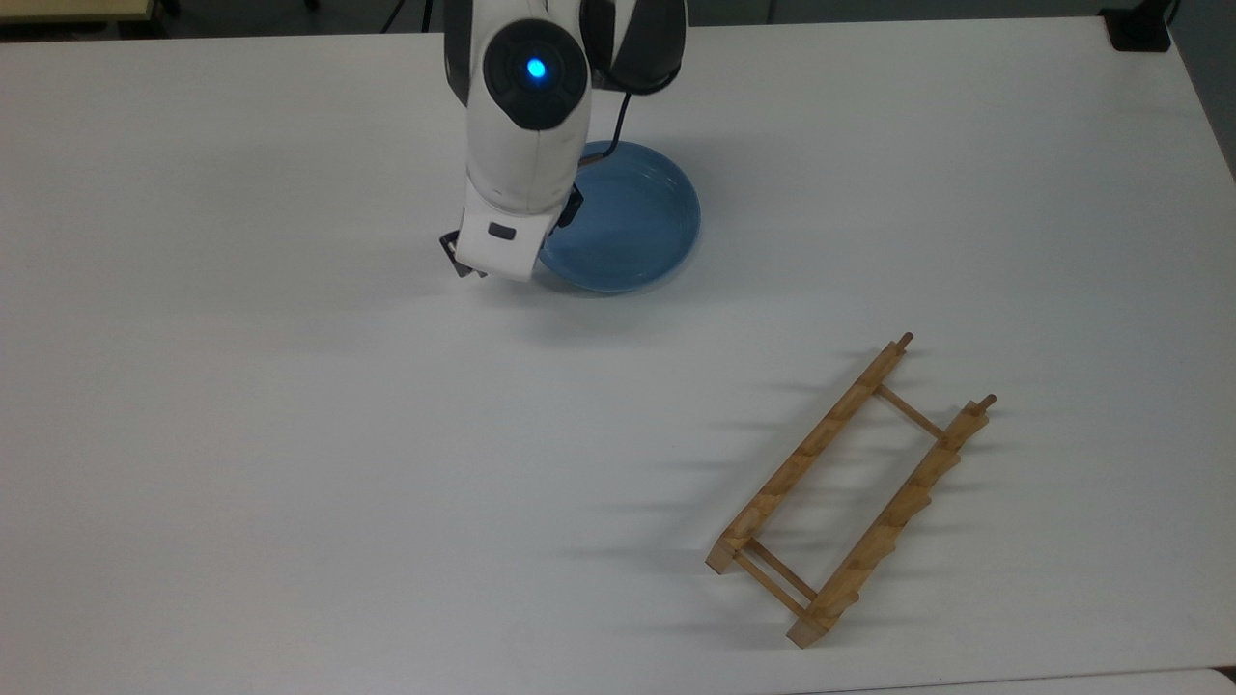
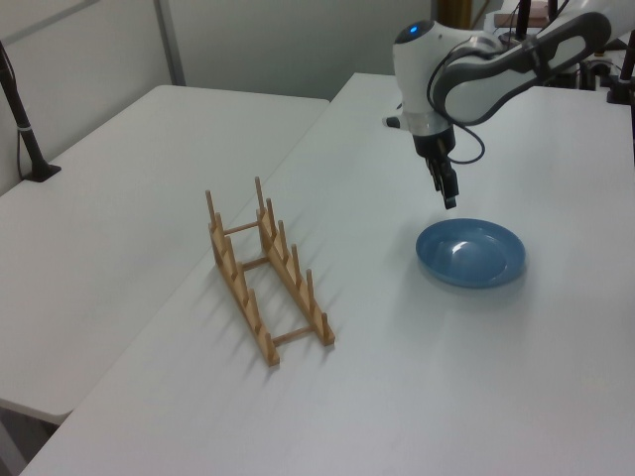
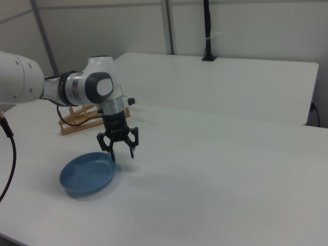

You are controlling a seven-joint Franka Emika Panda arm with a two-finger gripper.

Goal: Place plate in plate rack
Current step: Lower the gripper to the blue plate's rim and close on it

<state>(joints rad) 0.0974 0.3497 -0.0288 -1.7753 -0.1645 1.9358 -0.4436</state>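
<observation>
The light-blue plate lies flat on the white table, with its left part in the top view covered by my arm. My gripper is open and holds nothing. It hangs a little above the plate, over the rim on the right view's right. The left view shows the gripper edge-on, just above the far left rim of the plate. The wooden plate rack stands apart at the top view's lower right, and it is also seen in the left view.
A black clamp base sits at the table's far right corner in the top view. A second white table adjoins on the left view's left, with a black pole on it. A black cable hangs at the right view's left edge.
</observation>
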